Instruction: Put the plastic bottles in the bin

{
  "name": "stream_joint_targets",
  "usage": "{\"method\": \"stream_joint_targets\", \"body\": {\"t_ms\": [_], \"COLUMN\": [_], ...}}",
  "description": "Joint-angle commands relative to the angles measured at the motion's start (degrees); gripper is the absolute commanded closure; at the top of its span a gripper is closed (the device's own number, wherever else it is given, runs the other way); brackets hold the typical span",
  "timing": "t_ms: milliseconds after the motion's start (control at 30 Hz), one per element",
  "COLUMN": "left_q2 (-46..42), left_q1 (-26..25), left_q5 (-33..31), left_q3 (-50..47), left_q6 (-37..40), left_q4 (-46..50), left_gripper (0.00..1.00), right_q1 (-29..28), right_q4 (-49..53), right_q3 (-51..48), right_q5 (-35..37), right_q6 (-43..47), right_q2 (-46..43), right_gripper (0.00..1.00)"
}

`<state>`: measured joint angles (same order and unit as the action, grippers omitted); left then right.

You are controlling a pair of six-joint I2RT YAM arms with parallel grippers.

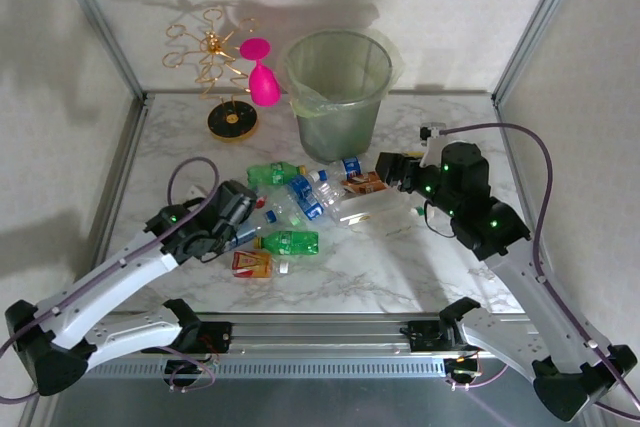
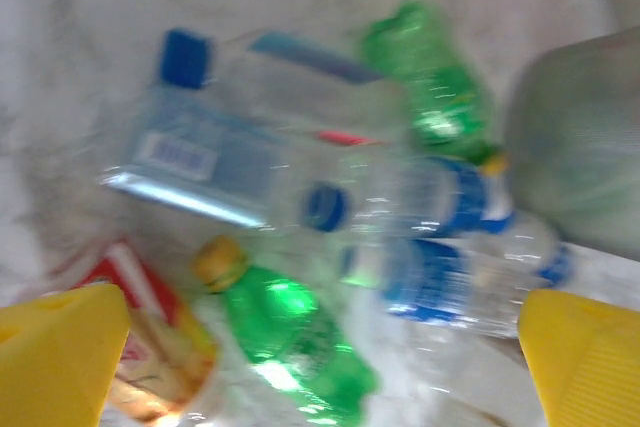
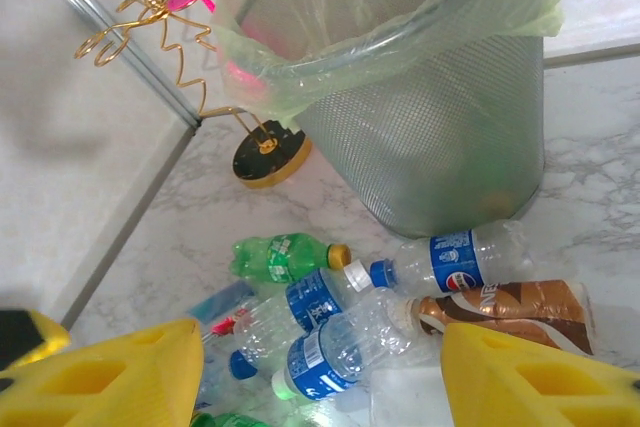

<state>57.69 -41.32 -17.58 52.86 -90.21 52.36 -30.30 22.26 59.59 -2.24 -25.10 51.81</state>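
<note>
The bin, a grey-green mesh bucket lined with a pale green bag, stands at the back centre, and looms close in the right wrist view. Several crushed plastic bottles lie heaped in front of it. My left gripper hovers open at the pile's left edge; between its fingers lies a green bottle, untouched, beside blue-labelled clear ones. My right gripper is open at the pile's right, its fingers wide over a clear blue-labelled bottle. A brown-labelled bottle lies nearby.
A pink goblet and a gold wire stand on a round base sit just left of the bin. Enclosure walls close the left, right and back. A green bottle and a red-labelled one lie nearest the front.
</note>
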Motion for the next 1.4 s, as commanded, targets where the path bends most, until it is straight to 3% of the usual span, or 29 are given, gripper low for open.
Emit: {"method": "stream_joint_targets", "body": {"t_ms": [0, 133, 533, 867, 1367], "left_q2": [-2.2, -4.2, -3.4, -0.3, 7.1], "left_q1": [0.6, 0.6, 0.1, -0.5, -0.5], "left_q5": [7.4, 10.4, 13.2, 15.5, 15.6], "left_q3": [-6.9, -12.3, -16.0, -19.3, -21.8], "left_q6": [-5.4, -8.0, -10.4, -10.3, -8.4], "left_q4": [-2.7, -6.9, -3.6, -8.7, -15.1], "left_gripper": [0.02, 0.03, 0.06, 0.10, 0.26], "right_q1": [-0.5, -0.4, -0.4, -0.4, -0.4], "right_q4": [-0.3, -0.8, -0.7, -0.4, 0.2], "right_q3": [-1.6, -3.5, -4.9, -4.6, -4.9], "right_q5": [1.8, 2.3, 3.4, 4.1, 5.9], "right_q6": [0.4, -0.7, -1.1, -1.2, -0.8], "right_q2": [-1.0, -2.5, -3.6, -2.9, -2.5], "right_gripper": [0.34, 0.33, 0.31, 0.31, 0.30]}}
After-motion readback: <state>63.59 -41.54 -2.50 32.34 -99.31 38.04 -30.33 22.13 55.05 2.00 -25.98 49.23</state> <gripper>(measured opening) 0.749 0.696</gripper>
